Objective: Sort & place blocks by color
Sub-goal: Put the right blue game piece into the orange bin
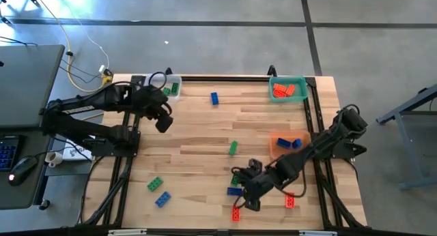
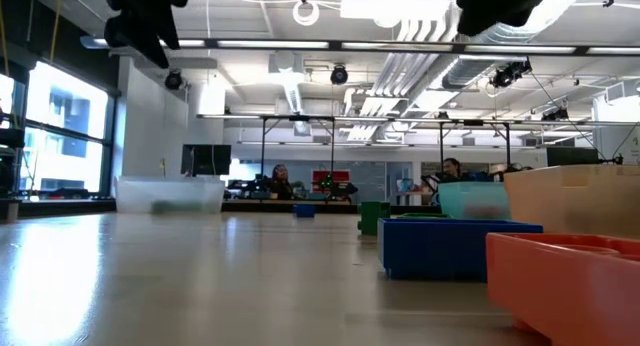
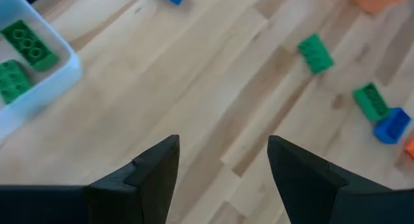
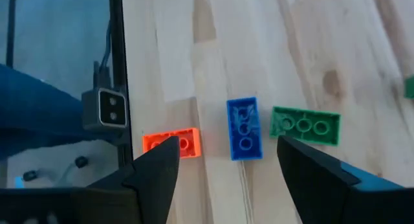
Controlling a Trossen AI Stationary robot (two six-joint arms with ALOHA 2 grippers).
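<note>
My left gripper (image 1: 164, 121) hangs open above bare wood near the clear tray (image 1: 175, 80), which holds green blocks (image 3: 26, 44); nothing is between its fingers (image 3: 223, 143). My right gripper (image 1: 250, 192) is open above a group of blocks near the table's near edge. Under it lie flat a red block (image 4: 173, 143), a blue block (image 4: 244, 128) and a green block (image 4: 305, 125), none of them touched. The teal tray (image 1: 301, 82) holds red blocks, and the orange tray (image 1: 276, 142) holds blue ones.
Loose blocks lie on the wood: a blue one (image 1: 214, 97) at the far middle, a green one (image 1: 233, 147) in the centre, a green (image 1: 155, 184) and a blue (image 1: 162, 199) at the near left, and a red one (image 1: 289, 202) at the near right.
</note>
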